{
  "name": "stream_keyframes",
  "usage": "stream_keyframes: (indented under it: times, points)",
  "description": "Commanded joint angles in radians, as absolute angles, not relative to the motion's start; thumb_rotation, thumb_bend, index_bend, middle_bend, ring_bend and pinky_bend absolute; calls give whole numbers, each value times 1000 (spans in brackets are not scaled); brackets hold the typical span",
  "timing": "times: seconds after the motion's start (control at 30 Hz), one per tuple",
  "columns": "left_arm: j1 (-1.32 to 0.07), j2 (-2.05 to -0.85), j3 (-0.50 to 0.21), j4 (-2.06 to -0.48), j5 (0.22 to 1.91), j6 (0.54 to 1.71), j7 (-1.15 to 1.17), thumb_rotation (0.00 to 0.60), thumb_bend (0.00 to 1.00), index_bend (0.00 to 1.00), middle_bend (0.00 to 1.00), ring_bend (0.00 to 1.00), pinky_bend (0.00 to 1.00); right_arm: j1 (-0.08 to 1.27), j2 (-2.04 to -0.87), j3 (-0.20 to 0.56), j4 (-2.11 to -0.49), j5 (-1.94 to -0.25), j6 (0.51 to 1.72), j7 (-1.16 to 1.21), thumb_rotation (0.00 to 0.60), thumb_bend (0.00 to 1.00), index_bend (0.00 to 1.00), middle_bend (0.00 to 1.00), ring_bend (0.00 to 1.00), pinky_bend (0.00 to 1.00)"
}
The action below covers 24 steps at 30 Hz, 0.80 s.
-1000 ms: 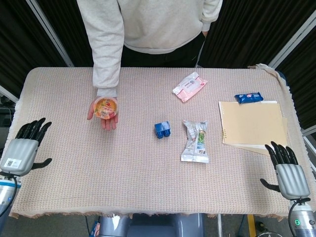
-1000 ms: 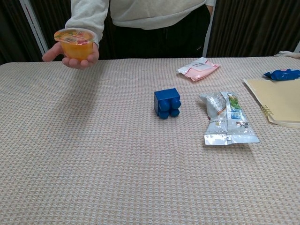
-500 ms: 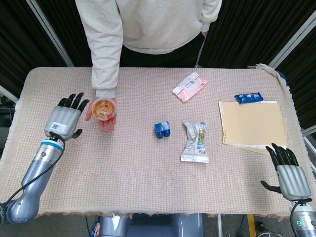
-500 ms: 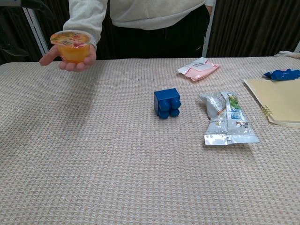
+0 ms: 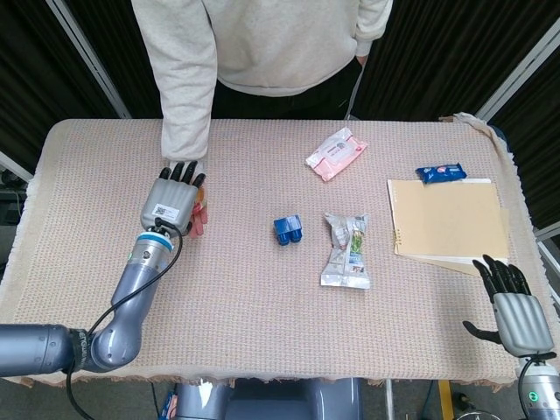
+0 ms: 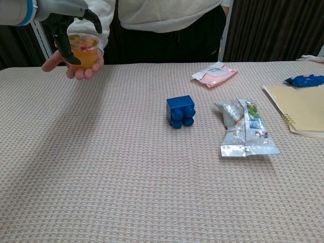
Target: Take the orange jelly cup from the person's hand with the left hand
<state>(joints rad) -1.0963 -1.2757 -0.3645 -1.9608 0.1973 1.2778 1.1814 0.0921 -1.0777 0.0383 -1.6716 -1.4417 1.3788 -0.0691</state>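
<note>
Fingers (image 6: 68, 30) draped over jelly cup (image 6: 86, 53)

Blue block (image 5: 287, 230) sitting about mid-frame, silver snack packet (image 5: 346, 251) just to its right. Pink wipes pack (image 5: 336, 153) further up, right of center. Tan notebook (image 5: 450, 215) over at the right side, small blue wrapper (image 5: 442, 173) touching its top edge.

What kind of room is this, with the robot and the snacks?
Probably a robot test lab. A cloth-covered table sits before dark curtains, a robot hand reaches over the orange jelly cup a person offers, and props like a blue block lie about.
</note>
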Motion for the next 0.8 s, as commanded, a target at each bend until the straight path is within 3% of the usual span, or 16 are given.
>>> stream_keyframes:
  times: [0.03, 0.33, 0.37, 0.43, 0.5, 0.57, 0.8]
  points:
    - [-1141, -1313, -369, -1919, 146, 1308, 1214, 600, 301, 156, 0, 0, 134, 92, -1076, 38, -1671, -1441, 1379, -67, 600, 68, 74, 0, 0, 9]
    - [-1196, -1379, -380, -1816, 45, 1314, 1222, 600, 361, 197, 4, 9, 149, 91, -1072, 39, -1670, -1435, 1376, -60, 600, 68, 77, 0, 0, 9]
    - [-1200, -1386, -378, -1807, 44, 1312, 1222, 600, 409, 253, 31, 42, 184, 90, -1071, 39, -1670, -1433, 1376, -58, 600, 68, 78, 0, 0, 9]
    - [-1204, -1398, -376, -1797, 45, 1309, 1217, 600, 524, 442, 183, 182, 309, 90, -1070, 40, -1671, -1430, 1375, -56, 600, 68, 79, 0, 0, 9]
    - [-1206, -1410, -374, -1791, 66, 1311, 1202, 600, 637, 666, 418, 376, 464, 89, -1070, 41, -1669, -1428, 1376, -56, 600, 68, 79, 0, 0, 9]
    - [-1201, -1431, -364, -1783, 152, 1327, 1156, 600, 668, 758, 508, 453, 525, 88, -1069, 42, -1670, -1424, 1376, -55, 600, 67, 80, 0, 0, 9]
    - [-1174, -1449, -300, -1805, 356, 1366, 1086, 600, 675, 797, 555, 498, 566, 83, -1066, 42, -1673, -1421, 1382, -57, 600, 69, 80, 0, 0, 9]
